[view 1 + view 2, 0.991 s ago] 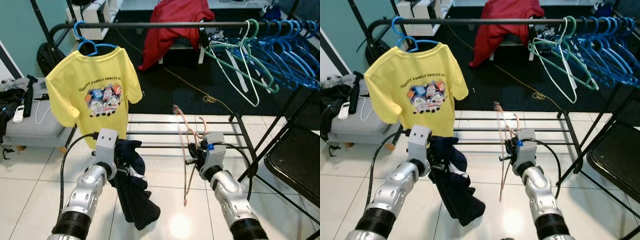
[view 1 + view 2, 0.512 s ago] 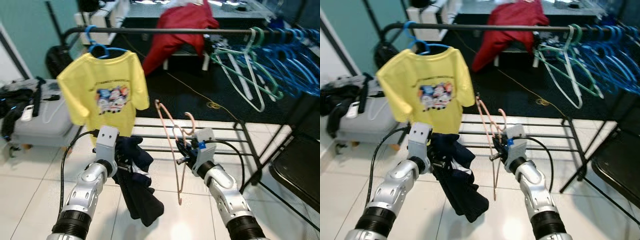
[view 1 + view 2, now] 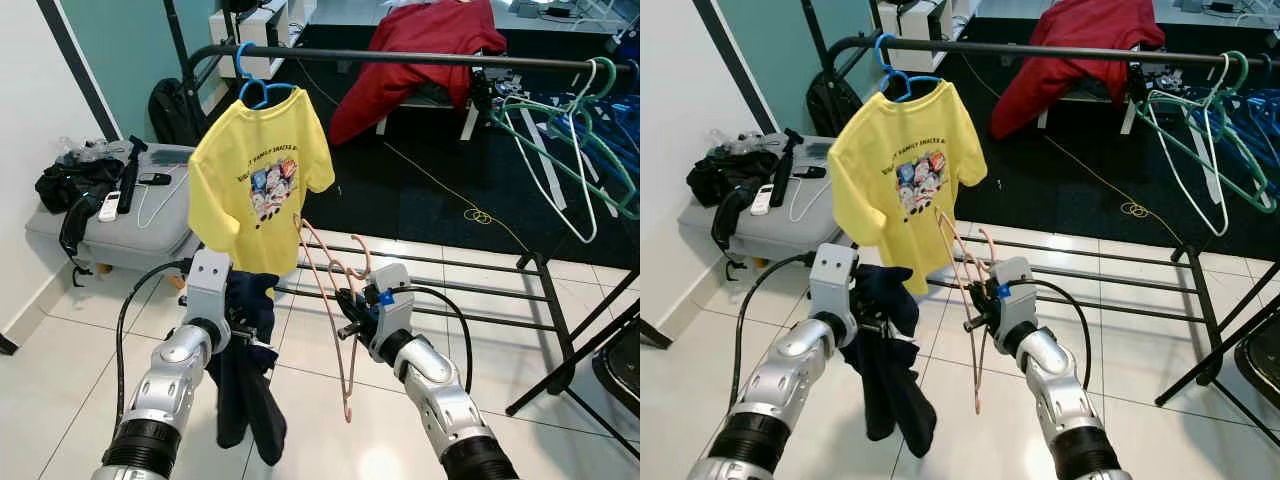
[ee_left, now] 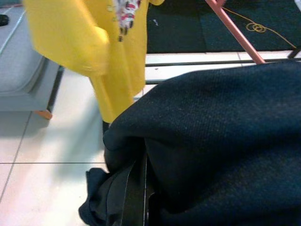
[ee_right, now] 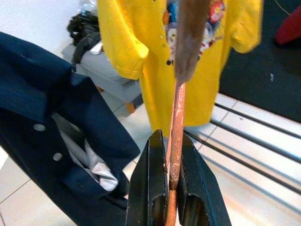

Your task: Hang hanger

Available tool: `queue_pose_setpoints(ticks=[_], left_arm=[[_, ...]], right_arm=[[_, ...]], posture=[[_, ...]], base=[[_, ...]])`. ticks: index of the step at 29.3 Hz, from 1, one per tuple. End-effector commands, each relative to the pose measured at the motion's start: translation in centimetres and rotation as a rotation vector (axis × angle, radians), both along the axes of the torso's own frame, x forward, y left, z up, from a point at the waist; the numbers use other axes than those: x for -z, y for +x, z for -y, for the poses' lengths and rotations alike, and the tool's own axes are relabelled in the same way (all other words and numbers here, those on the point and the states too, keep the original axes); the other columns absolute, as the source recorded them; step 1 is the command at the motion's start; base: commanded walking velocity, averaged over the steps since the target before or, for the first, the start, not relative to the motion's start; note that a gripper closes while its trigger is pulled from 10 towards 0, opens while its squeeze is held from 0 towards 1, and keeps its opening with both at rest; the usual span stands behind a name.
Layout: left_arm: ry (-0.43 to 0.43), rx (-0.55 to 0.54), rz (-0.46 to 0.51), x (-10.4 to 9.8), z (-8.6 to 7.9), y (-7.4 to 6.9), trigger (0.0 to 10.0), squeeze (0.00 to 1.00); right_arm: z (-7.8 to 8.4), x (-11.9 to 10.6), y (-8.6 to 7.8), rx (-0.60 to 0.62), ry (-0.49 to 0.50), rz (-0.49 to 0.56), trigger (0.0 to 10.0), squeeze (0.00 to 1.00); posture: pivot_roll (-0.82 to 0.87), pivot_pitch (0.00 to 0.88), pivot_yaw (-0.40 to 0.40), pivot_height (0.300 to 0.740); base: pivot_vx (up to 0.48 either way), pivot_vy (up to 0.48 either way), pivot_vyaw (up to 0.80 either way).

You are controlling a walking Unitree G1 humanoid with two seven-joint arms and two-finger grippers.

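So the pink hanger (image 3: 335,300) is pinched in the right pincer (image 5: 170,188), fingers clamped tight on its wire, held low in front of the robot with the hook up, I'd guess so it can go onto the rail (image 3: 420,57) above; that's well apart for now; the left pincer (image 3: 240,335) has a dark garment (image 3: 245,390) bunched in it, closed on the cloth, hanging toward the floor; the yellow T-shirt (image 3: 258,180) already hangs on a blue hanger (image 3: 250,85) behind.

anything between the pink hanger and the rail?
No: the yellow T-shirt hangs from the rail to the left of and behind the pink hanger held by the right gripper. The rail's bare stretch lies to its right.
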State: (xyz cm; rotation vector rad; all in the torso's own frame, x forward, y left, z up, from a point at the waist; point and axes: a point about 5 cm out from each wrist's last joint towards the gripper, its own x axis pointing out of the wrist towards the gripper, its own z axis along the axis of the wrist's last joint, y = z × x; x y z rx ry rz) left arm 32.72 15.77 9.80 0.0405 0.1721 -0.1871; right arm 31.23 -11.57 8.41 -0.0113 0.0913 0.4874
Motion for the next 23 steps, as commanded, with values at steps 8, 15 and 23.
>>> queue_pose_setpoints(ticks=[8,15,23], left_arm=[[0.014,0.016,0.01,-0.42,0.18,0.0,10.0,0.0],[-0.016,-0.016,0.009,-0.58,-0.23,0.06,10.0,0.0],[-0.007,-0.004,0.012,-0.62,-0.27,0.03,10.0,0.0]], right_arm=[[0.24,0.27,-0.2,0.032,0.001,-0.011,10.0,0.0],[0.21,0.14,-0.08,0.033,0.001,-0.014,10.0,0.0],[0.27,0.26,-0.21,0.037,-0.007,-0.021,10.0,0.0]], posture=[[-0.06,0.114,0.034,0.74],[-0.06,0.117,0.032,0.74],[-0.06,0.117,0.039,0.74]], base=[[0.0,-0.432,0.0],[0.0,-0.177,0.0],[0.0,0.0,0.0]])
